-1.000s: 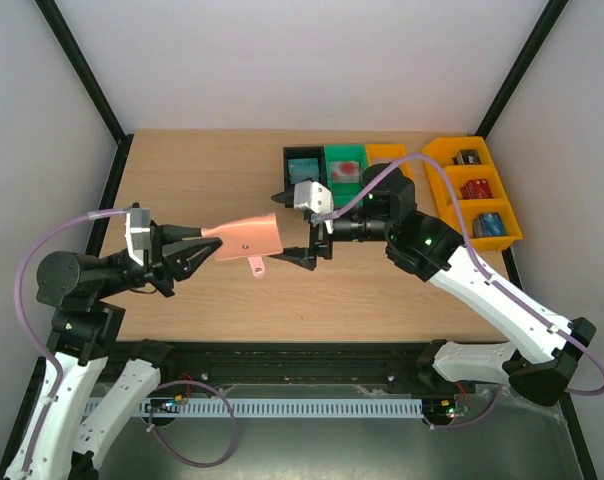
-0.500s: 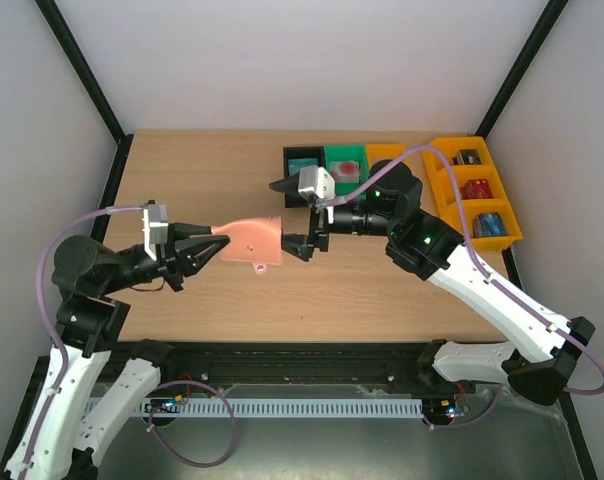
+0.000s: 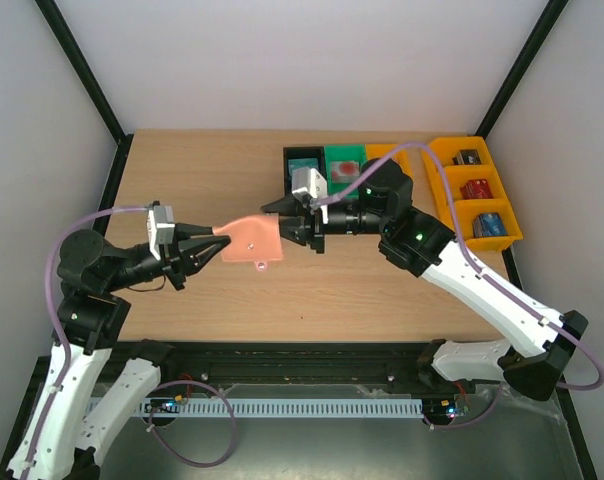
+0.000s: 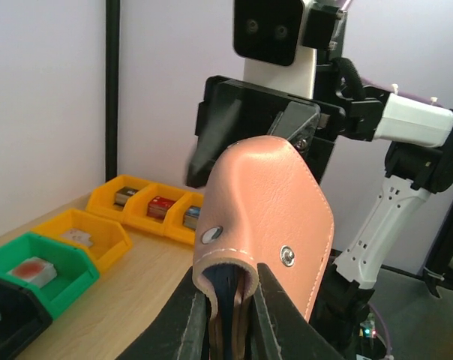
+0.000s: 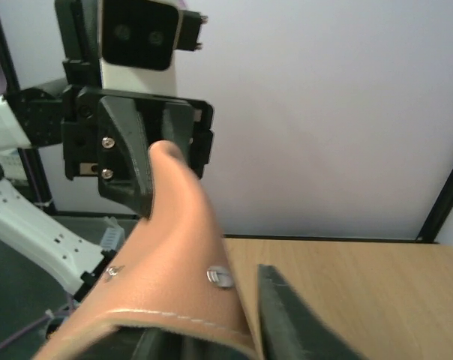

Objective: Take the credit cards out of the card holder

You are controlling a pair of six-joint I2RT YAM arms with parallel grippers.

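Black fingers of your left gripper: drawn narrow and clamped on the left end of the card holder, one finger on each face, with dark blue-grey lining showing in the pinched mouth between them. Holder: pinkish-tan leather, held off the table roughly level, spanning from your left gripper to your right gripper. It shows one metal snap stud and one small round dot on the face turned to the left wrist camera, and in the top view a small pink tab juts from its near edge. Contents: you cannot tell from any view whether credit cards sit inside. Right gripper: jaws partly drawn in, straddling the holder's right end, one finger just beside the leather; you cannot tell whether the pads press it. Beyond the right gripper, at the table's far edge, left to right: black bin with a pale teal item; green bin with a whitish item bearing a red patch; orange bin, partly hidden by the arm. Right of those: three yellow compartments in a row, holding a dark block, a red block and a blue block.
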